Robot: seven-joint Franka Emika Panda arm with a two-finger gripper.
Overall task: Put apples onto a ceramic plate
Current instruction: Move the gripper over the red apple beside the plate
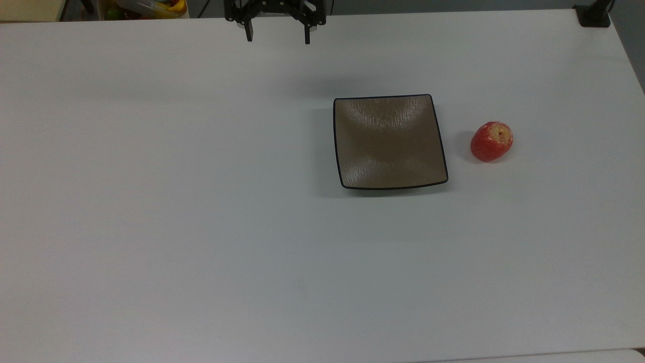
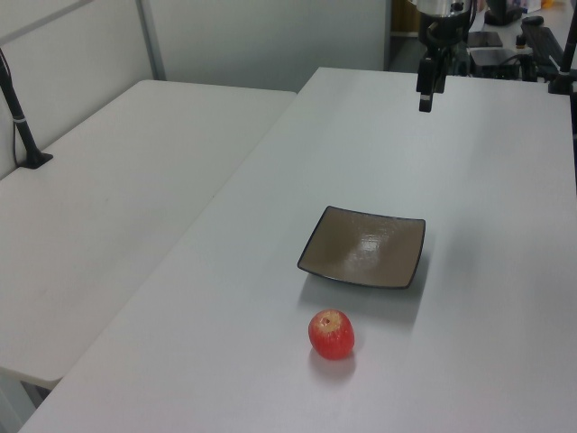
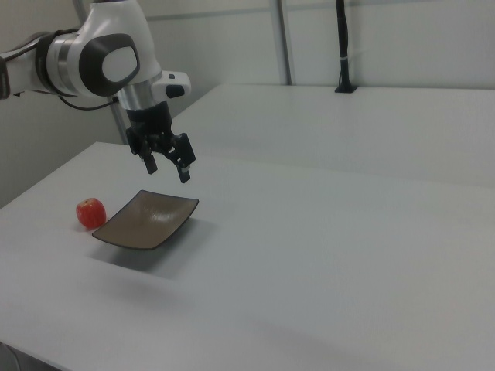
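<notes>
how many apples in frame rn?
1. The apple sits on the white table, just off the top view's right edge of the square plate, not touching it. The plate holds nothing. The gripper hangs open, away from both.

Soft even light, faint shadows, perhaps glare on plate.

A small red apple with speckled skin and a pale yellow patch around its stem end lay on the white table, tipped so the stem end faced up and slightly aside. It sat just to the top view's right of my square, glossy brown-taupe ceramic plate with a thin dark rim, near it but not touching. The plate lay flat, corners rounded, its surface gently curved and bare.
</notes>
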